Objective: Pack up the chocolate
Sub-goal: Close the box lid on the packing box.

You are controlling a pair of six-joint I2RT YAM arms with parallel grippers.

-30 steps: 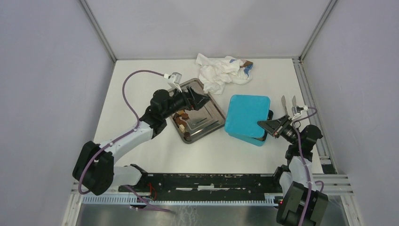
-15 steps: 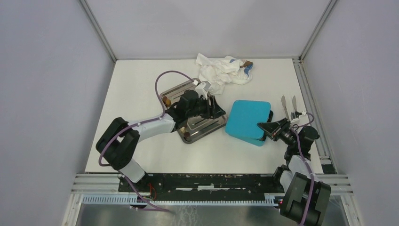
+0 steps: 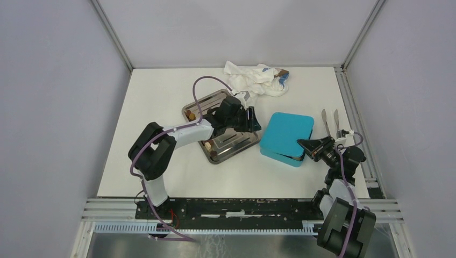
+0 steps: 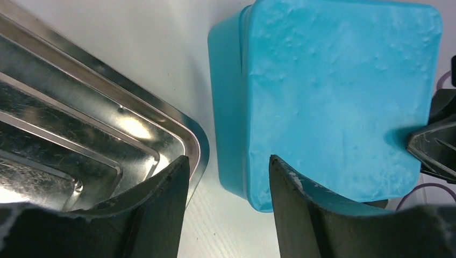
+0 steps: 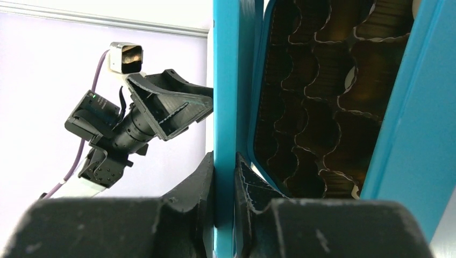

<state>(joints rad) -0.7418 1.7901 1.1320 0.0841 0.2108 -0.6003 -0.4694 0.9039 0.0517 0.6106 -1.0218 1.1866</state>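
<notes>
A few small brown chocolate pieces (image 3: 207, 145) lie on the steel tray (image 3: 232, 141); none show in the wrist views. My left gripper (image 3: 254, 124) is open and empty, low over the tray's right corner (image 4: 177, 140), right beside the teal box lid (image 4: 333, 97); its tips (image 4: 228, 166) straddle the gap between tray and box. My right gripper (image 3: 302, 143) is shut on the lid's edge (image 5: 224, 172) and holds the lid (image 3: 287, 134) tilted up. Under it the teal base shows a brown wavy insert (image 5: 317, 91) with empty cups.
A crumpled white cloth (image 3: 253, 80) with blue marks lies at the back, with a dark brown piece (image 3: 282, 73) at its right end. Metal tongs (image 3: 329, 121) lie to the right of the box. The table's right rail (image 3: 355, 123) runs close to my right arm.
My left arm has swung right across the tray, from its back right part to its right corner beside the teal box. My right gripper kept hold of the lid, which shifted slightly right.
</notes>
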